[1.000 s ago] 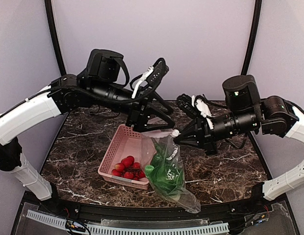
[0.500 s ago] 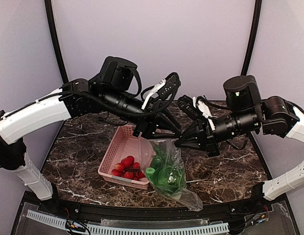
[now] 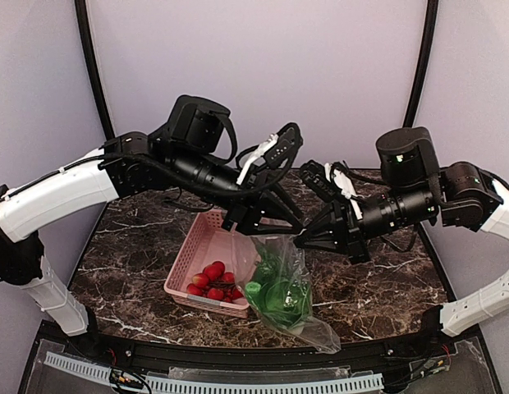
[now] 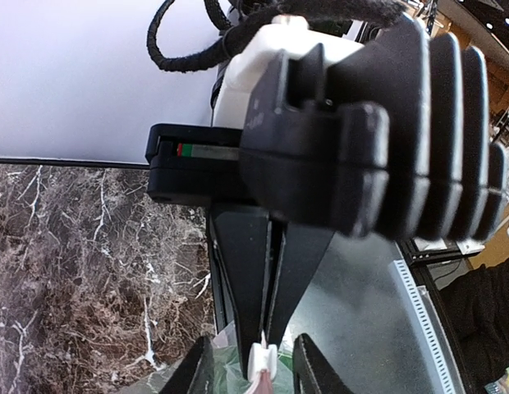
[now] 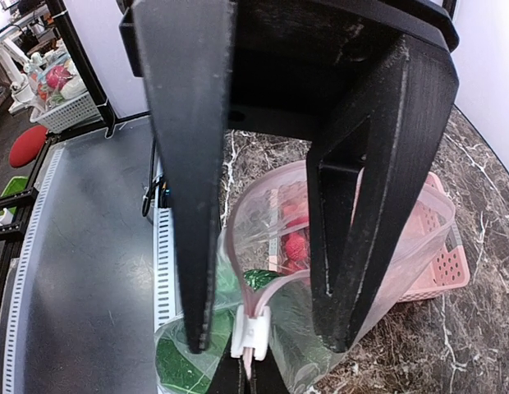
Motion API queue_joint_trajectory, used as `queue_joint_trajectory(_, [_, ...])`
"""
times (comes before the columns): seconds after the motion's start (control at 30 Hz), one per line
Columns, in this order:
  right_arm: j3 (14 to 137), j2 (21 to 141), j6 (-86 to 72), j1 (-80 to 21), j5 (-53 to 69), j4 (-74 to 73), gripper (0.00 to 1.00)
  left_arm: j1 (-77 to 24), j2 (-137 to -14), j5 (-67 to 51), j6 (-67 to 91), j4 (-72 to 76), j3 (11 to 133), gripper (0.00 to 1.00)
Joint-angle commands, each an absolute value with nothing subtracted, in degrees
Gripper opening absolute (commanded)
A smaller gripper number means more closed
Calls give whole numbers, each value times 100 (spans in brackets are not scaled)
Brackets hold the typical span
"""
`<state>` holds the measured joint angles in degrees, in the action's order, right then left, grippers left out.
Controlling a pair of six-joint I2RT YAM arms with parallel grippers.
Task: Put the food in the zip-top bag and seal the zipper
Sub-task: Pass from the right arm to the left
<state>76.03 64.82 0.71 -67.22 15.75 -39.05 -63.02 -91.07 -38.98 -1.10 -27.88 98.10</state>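
The clear zip-top bag (image 3: 294,312) hangs over the table with the green toy food (image 3: 277,289) inside; the food also shows in the right wrist view (image 5: 176,371). The bag's mouth stands open, and the pale pink zipper strip (image 5: 235,246) forms a loop. A white slider (image 5: 253,335) sits at one end of the strip. My right gripper (image 3: 299,240) is shut on the strip just beside the slider (image 4: 263,359). My left gripper (image 3: 281,226) is open, with one finger on each side of the slider and not touching it.
A pink slatted basket (image 3: 197,242) holding red toy strawberries (image 3: 213,279) stands on the marble table just left of the bag. Both arms meet above the table's middle. The table's front edge and a grey ledge lie close below the bag.
My left gripper has moved right along the bag's mouth to the slider and the right gripper. The right gripper has kept its hold and hardly moved. The bag still hangs.
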Motion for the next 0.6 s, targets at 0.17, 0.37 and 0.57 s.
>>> queue_joint_trajectory(0.17, [7576, 6351, 0, -6664, 1578, -3569, 0, -6385, -9207, -4021, -147, -3229, 9783, 19])
queue_joint_trajectory(0.37, [7547, 6296, 0, -6652, 1440, -3563, 0, -6403, -9225, -4061, -125, -3288, 9781, 2])
queue_joint_trajectory(0.57, [7331, 6109, -221, -6628, 1244, -3403, 14, -6401, -9005, -3735, 226, -2758, 9552, 1])
